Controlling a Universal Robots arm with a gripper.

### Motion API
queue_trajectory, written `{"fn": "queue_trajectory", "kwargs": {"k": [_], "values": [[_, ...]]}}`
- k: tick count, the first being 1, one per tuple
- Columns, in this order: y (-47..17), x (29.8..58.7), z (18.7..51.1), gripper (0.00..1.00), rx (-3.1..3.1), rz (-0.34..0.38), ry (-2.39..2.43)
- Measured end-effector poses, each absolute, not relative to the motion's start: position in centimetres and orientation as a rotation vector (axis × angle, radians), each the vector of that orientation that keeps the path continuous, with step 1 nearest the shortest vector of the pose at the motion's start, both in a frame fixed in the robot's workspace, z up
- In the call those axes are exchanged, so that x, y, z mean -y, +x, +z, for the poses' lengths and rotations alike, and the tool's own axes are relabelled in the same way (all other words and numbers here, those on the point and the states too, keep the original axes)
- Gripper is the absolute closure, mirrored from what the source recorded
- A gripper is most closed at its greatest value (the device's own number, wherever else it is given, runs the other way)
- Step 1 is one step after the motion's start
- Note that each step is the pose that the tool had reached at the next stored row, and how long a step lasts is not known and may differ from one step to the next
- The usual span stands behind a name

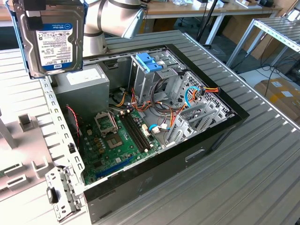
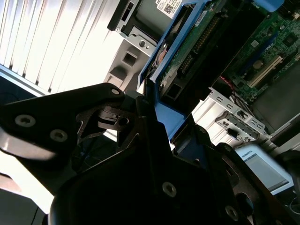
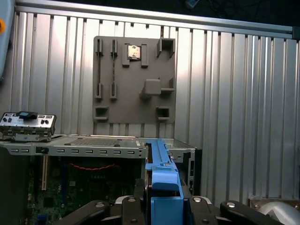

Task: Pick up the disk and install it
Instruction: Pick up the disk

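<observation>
Aloft, tool (image 3: 163,206) tight on the disk (image 1: 54,40) (blue-framed) over ribbed metal table (image 1: 253,168), benches (image 1: 197,8) behind.

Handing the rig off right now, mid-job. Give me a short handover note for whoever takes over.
The gripper is shut on the disk, clamping its blue carrier frame.
The disk is held in the air above the edge of the open computer case, at the exterior view's left.
Done: pick-up.
Left: installation; the disk is not in the case yet.
</observation>
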State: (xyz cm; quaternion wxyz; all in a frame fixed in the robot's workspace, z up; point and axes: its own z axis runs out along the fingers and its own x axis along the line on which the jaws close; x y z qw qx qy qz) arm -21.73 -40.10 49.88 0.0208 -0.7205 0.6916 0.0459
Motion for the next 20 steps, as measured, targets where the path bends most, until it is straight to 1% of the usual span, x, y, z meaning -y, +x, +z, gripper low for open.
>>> {"fn": "queue_trajectory", "kwargs": {"k": [7,9,11,20], "values": [[-21.4,40.1,49.8,0.63,-2.145,0.142,-2.234],[-20.1,40.3,49.7,0.63,-2.144,0.142,-2.234],[-19.4,41.2,49.5,0.63,-2.145,0.142,-2.234],[-19.1,41.6,49.4,0.63,-2.144,0.142,-2.234]]}}
